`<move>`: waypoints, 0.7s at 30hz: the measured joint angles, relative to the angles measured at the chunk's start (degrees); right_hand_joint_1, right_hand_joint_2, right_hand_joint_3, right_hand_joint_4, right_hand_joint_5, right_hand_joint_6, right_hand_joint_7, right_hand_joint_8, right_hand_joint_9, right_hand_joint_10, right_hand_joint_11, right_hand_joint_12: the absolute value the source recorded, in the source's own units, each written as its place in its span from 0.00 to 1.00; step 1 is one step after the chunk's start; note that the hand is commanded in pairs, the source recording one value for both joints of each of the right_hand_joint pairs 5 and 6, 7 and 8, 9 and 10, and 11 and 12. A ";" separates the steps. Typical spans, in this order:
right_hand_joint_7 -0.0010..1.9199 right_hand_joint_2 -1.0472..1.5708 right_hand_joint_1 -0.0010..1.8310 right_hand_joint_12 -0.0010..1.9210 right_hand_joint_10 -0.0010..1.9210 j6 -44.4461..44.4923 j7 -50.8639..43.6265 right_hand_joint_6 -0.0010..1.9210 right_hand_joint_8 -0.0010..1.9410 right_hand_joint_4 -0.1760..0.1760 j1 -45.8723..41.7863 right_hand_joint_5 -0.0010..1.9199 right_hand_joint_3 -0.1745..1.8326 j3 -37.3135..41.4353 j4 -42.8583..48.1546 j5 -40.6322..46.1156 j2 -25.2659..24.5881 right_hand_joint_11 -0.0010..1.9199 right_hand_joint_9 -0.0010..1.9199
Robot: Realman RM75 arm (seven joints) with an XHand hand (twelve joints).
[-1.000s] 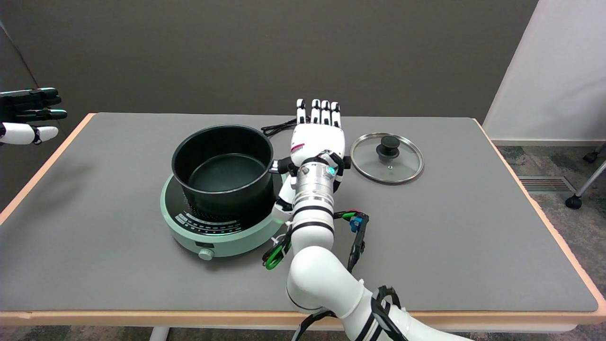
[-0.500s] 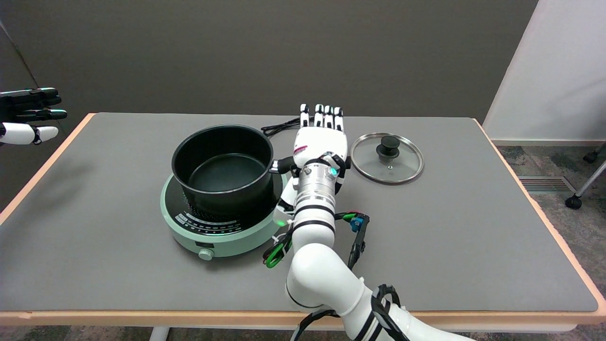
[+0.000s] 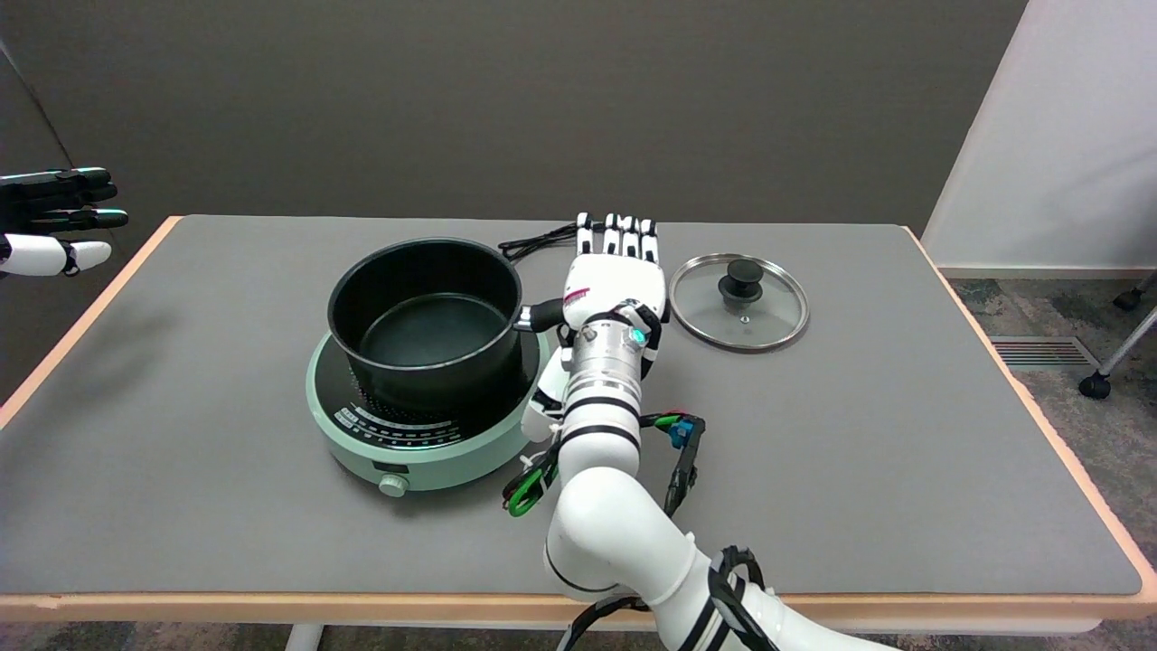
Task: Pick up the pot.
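Head view: my right hand (image 3: 613, 285) open over pot (image 3: 427, 321) handle (image 3: 540, 315) at 3 o'clock, holding nothing; shallow grip could tip pot off cooker (image 3: 411, 434).

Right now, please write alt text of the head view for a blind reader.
The right hand lies flat over the handle of a black pot on a green cooker. A glass lid lies beside it.

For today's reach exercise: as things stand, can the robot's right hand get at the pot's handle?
Probably yes. The right hand lies over the handle of the pot, fingers extended, nothing between them. The lid sits apart.
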 measured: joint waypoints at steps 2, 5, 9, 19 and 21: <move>0.01 0.07 0.66 0.01 0.01 0.07 -0.03 0.01 0.01 0.78 0.00 0.01 0.46 -0.01 -0.02 0.15 0.00 0.01 0.01; 0.01 0.05 0.66 0.01 0.01 0.16 -0.06 0.01 0.01 1.00 0.05 0.01 0.49 -0.03 -0.06 0.36 -0.01 0.01 0.01; 0.05 0.00 0.68 0.05 0.05 0.17 -0.10 0.05 0.05 1.00 0.21 0.05 0.86 -0.05 -0.09 0.59 -0.02 0.05 0.05; 0.30 0.00 0.68 0.30 0.30 -0.84 -1.18 0.30 0.29 1.00 0.72 0.30 0.93 -0.11 -0.12 0.84 -0.05 0.30 0.30; 0.33 0.00 0.69 0.33 0.33 -1.27 -1.48 0.33 0.32 1.00 0.91 0.33 0.89 -0.12 -0.12 0.84 -0.03 0.33 0.33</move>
